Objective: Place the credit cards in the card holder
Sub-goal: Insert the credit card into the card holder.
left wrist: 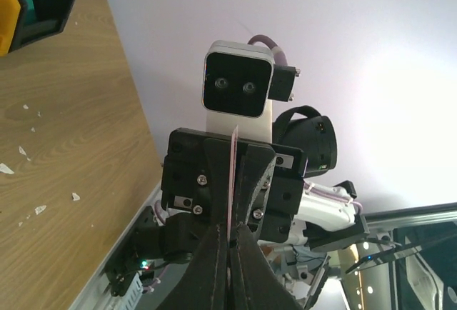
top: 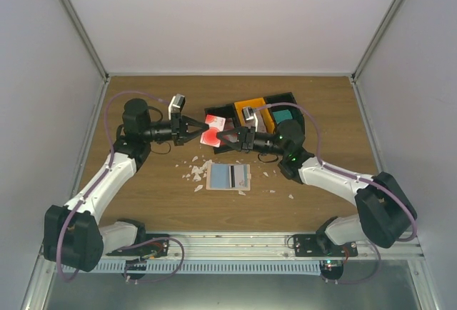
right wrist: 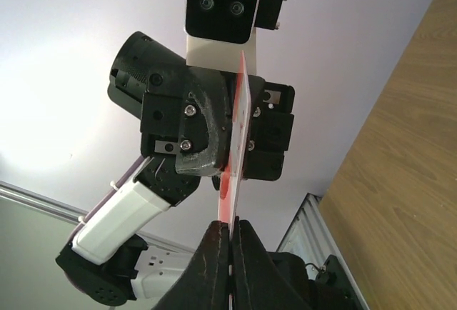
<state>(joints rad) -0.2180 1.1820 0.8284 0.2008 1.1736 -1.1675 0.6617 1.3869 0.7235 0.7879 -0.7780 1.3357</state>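
A red-and-white credit card (top: 213, 127) hangs above the middle of the table, gripped from both sides. My left gripper (top: 202, 133) is shut on its left edge and my right gripper (top: 222, 137) is shut on its right edge. In the left wrist view the card (left wrist: 233, 181) shows edge-on, running up from my shut left gripper (left wrist: 230, 244). The right wrist view also has the card (right wrist: 241, 128) edge-on, above my shut right gripper (right wrist: 230, 230). The open card holder with dark stripes (top: 228, 176) lies flat on the table below them.
Joined black bins with an orange compartment (top: 251, 108) and a teal one (top: 285, 116) stand behind the right gripper. Small white scraps (top: 194, 171) litter the wood around the card holder. White walls enclose the table on three sides.
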